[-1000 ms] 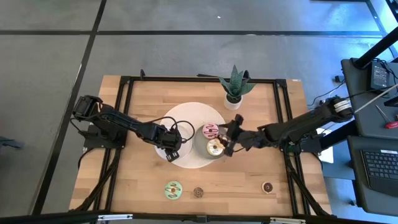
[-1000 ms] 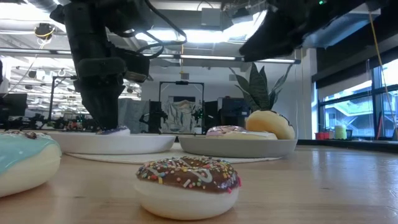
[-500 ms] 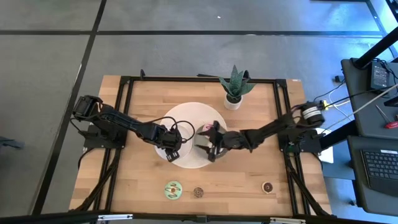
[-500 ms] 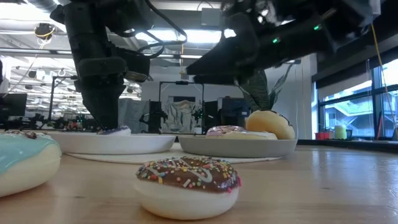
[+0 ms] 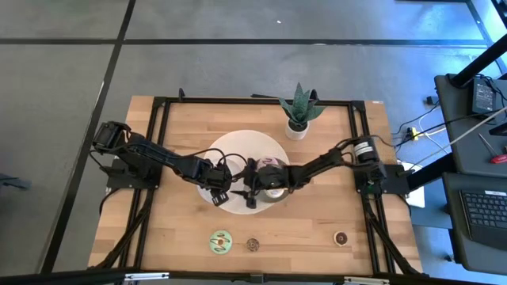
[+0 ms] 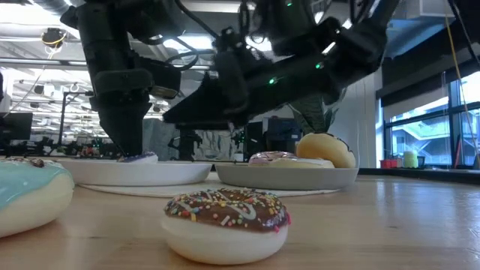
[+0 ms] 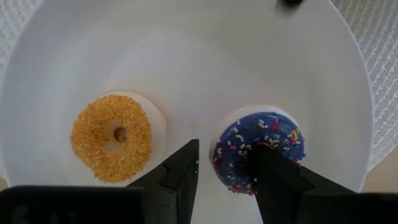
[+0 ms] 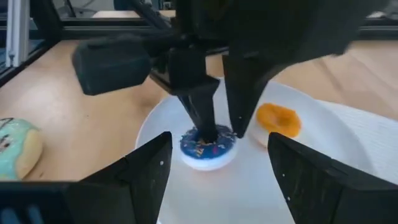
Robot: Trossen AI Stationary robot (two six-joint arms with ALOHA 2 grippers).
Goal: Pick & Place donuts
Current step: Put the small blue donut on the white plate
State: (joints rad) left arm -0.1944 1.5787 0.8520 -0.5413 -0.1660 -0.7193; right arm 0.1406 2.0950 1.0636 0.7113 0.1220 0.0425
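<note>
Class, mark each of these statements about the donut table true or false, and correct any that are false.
1. The left gripper is down over the blue-iced donut on the white plate. True.
2. An orange-sprinkled donut lies on that same plate. True.
3. The right gripper is shut on a donut. False: its fingers stand wide open and hold nothing.
4. The potted plant stands at the table's front edge beside the green donut. False: it stands at the far edge, and the green donut lies near the front.
5. The chocolate donut lies on the bare wooden table. True.
</note>
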